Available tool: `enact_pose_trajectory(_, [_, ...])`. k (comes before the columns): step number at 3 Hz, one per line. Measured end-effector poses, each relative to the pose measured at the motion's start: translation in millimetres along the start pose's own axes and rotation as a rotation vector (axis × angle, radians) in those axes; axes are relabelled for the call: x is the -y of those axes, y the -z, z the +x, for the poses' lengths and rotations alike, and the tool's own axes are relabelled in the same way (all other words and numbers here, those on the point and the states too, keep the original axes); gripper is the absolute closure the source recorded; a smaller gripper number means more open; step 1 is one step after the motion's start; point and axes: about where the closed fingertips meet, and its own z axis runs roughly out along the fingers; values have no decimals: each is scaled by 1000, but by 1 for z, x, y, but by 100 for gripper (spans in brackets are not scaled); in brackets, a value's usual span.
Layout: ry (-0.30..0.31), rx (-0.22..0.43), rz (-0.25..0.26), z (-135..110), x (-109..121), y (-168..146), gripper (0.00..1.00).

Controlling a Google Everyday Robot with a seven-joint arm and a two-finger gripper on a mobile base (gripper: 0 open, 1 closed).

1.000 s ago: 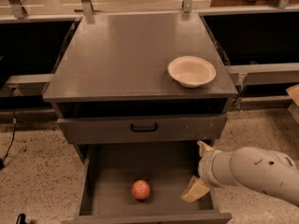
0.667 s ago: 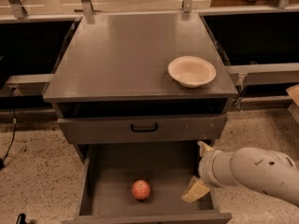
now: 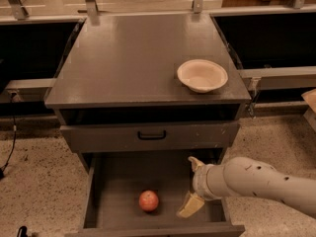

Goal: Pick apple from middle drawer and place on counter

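Observation:
The apple (image 3: 148, 200), red-orange, lies on the floor of the pulled-out middle drawer (image 3: 118, 179), near its front and a little left of centre. My gripper (image 3: 191, 184) is inside the drawer, to the right of the apple and apart from it. Its two tan fingers (image 3: 190, 205) are spread wide and hold nothing. The white arm reaches in from the lower right. The dark-grey counter (image 3: 138, 58) tops the cabinet above.
A cream-white bowl (image 3: 202, 75) sits on the counter's right front part. A shallower grey drawer with a black loop handle (image 3: 152, 135) is slightly open above the middle drawer. Metal rail posts stand behind the counter. Speckled floor lies on both sides.
My gripper has moved left inside the drawer, closer to the apple, with its fingers still spread. The apple and bowl have not moved.

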Motion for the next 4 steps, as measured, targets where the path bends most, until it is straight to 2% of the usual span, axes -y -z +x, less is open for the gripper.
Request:
enact_pose_trajectory(2, [-15,70,-79,17,-23,-83,0])
enact_pose_trajectory(4, [14,148,-133,4,-37,-120,0])
